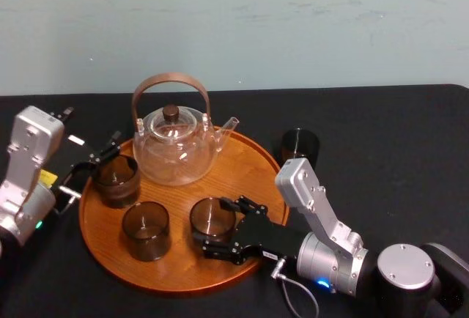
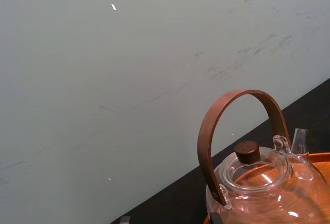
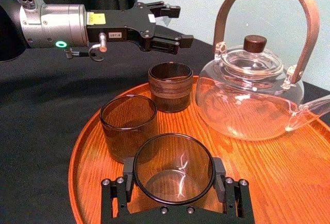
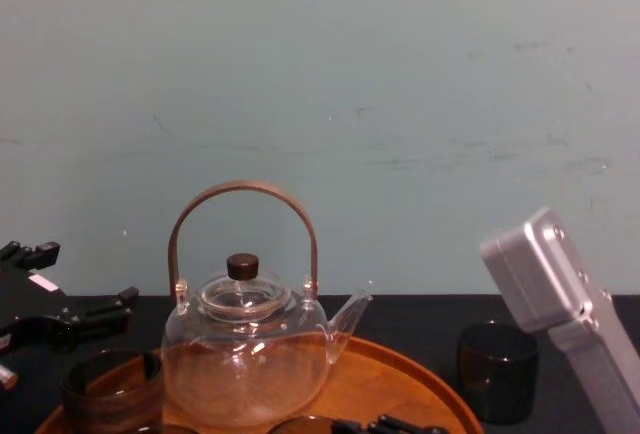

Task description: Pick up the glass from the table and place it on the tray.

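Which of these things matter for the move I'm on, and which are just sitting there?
In the job: right gripper, shut on a glass; the tray under it.
Just there: teapot; two more glasses on the tray; dark glass on the table; left gripper, open, at the tray's left edge.

Little legible text
A small white sticker on the body of the left gripper, behind its fingers, bears digits that look like "107-6", though not surely; the yellow label nearer the wrist is too small to read
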Controlling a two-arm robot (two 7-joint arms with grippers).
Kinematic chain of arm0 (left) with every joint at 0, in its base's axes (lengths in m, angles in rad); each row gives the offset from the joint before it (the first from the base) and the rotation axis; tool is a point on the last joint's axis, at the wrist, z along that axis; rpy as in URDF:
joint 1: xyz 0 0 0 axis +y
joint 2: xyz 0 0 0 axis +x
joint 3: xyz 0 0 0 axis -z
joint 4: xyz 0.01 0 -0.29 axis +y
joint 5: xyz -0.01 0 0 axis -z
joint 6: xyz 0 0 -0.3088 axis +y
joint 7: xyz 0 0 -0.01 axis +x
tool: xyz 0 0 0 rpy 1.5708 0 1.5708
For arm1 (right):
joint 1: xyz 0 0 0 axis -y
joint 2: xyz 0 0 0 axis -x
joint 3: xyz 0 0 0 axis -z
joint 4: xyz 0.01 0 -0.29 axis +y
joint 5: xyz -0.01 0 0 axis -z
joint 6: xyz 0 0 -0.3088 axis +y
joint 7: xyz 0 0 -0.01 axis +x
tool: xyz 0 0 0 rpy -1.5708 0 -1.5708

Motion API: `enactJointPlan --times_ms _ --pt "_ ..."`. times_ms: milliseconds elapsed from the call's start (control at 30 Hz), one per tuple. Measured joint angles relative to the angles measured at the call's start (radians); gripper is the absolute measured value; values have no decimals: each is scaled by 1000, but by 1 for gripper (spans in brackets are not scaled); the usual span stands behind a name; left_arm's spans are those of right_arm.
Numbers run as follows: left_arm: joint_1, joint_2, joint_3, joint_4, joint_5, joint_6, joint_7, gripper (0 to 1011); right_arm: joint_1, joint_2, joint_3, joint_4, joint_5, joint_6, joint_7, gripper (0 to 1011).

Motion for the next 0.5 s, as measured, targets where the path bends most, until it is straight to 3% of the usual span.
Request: enactJointPlan --times_ms 500 --pt "0 0 0 0 0 0 0 1002 -2 1 3 -1 1 0 -1 918"
